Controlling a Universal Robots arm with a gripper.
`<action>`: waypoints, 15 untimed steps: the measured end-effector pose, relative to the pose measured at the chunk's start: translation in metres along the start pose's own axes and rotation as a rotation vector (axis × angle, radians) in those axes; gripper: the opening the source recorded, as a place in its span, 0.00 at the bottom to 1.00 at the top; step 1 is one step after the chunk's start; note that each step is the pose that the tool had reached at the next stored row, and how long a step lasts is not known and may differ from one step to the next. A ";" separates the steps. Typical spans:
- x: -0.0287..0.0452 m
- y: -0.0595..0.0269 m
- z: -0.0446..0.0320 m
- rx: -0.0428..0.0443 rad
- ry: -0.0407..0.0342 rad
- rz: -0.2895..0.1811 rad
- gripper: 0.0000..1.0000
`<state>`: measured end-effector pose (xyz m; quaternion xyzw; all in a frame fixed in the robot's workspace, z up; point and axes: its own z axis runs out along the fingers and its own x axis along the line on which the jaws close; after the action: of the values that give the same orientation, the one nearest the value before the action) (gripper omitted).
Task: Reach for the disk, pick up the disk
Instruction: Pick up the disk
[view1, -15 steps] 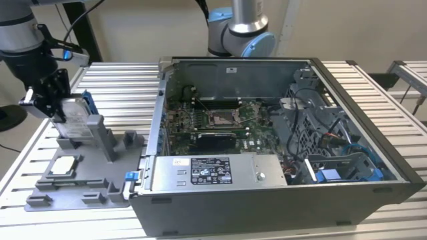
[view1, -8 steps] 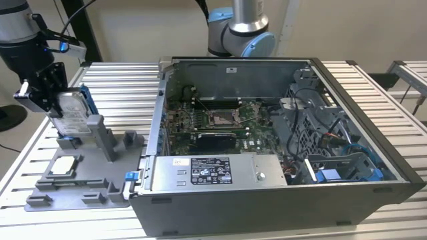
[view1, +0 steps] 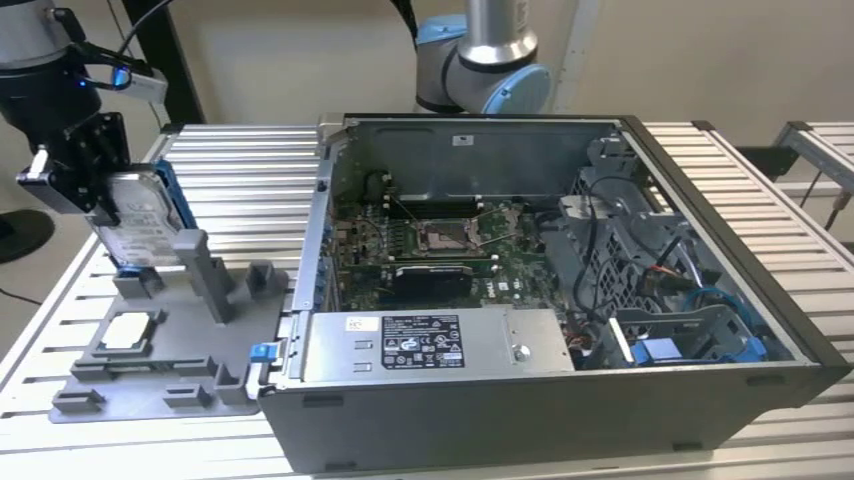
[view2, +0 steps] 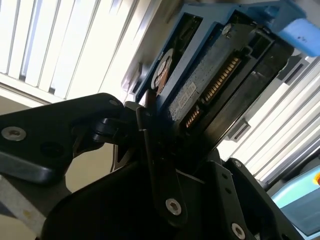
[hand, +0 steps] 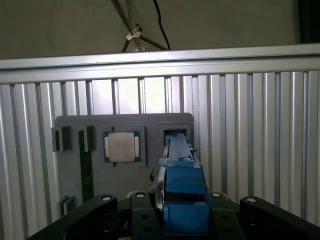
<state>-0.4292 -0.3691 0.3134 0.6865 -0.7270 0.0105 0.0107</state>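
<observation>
In the exterior view, the disk (view1: 138, 222) stands upright on edge at the left. It is silver-grey with a white label and a blue bracket around it. My gripper (view1: 104, 195) is shut on its upper part from above. Its lower edge is at the holder slot at the back of the grey fixture tray (view1: 160, 385); I cannot tell whether it has left the slot. The second wrist view shows the disk (view2: 210, 85) edge-on between my black fingers (view2: 155, 165). In the first wrist view the blue bracket (hand: 183, 197) runs from my gripper (hand: 182, 212) down toward the tray (hand: 125, 122).
A small white-topped square part (view1: 128, 330) lies in the tray beside upright grey posts (view1: 200, 265). An open computer case (view1: 561, 300) takes up the middle and the exterior view's right. The arm's base (view1: 481, 60) stands behind it. Everything rests on a slatted metal table (view1: 254, 170).
</observation>
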 end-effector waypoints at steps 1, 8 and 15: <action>0.0001 0.0000 -0.0025 0.0001 0.0000 0.000 0.00; 0.0005 0.0000 -0.0159 0.0002 -0.0001 0.000 0.00; 0.0007 0.0000 -0.0229 0.0000 -0.0003 0.000 0.00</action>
<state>-0.4292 -0.3691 0.3363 0.6865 -0.7270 0.0104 0.0105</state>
